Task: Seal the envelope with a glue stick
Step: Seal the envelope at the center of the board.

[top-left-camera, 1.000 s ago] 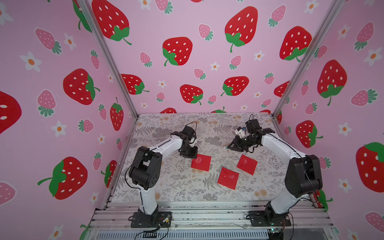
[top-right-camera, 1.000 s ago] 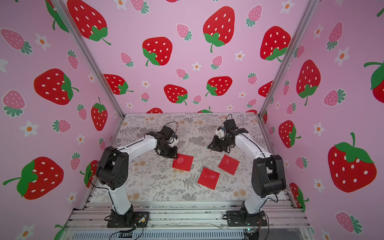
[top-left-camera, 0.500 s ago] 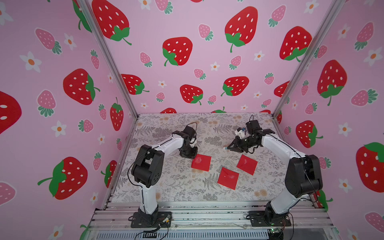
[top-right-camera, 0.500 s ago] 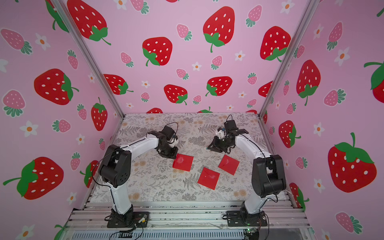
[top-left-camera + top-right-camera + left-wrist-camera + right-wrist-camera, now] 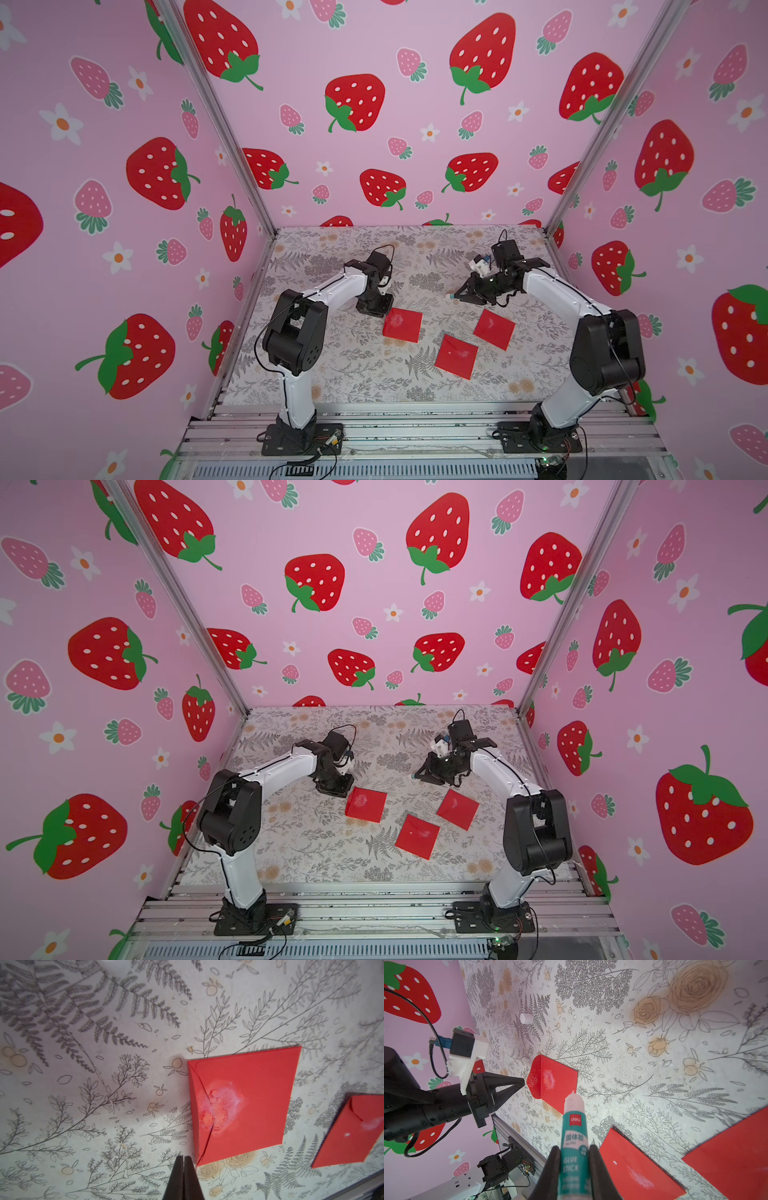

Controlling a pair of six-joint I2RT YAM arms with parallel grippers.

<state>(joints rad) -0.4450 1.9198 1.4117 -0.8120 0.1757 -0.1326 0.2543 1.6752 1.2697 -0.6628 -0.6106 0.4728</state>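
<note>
while the left gripper (image 5: 183, 1160) is seen from its own wrist camera, its two fingers are pressed together with nothing between them. the tips sit low over the floral table (image 5: 83, 1064), just beside a corner of the left envelope (image 5: 243, 1105); contact with that corner cannot be confirmed. this envelope lies flat with its flap standing open, and a whitish smear (image 5: 220, 1105) is noted across the flap seam.

the right gripper (image 5: 574, 1148) is clamped on the glue stick (image 5: 573, 1126), one finger on each side of the teal label. the stick is uncapped, with its white glue end exposed. it is held off the table and points toward the left envelope, well apart from it. a white ribbed cap (image 5: 526, 1018) lies alone on the table, beyond that envelope.

in both top views the middle envelope (image 5: 456, 356) and right envelope (image 5: 494, 329) lie flat near each other, each with a faint pale mark.
</note>
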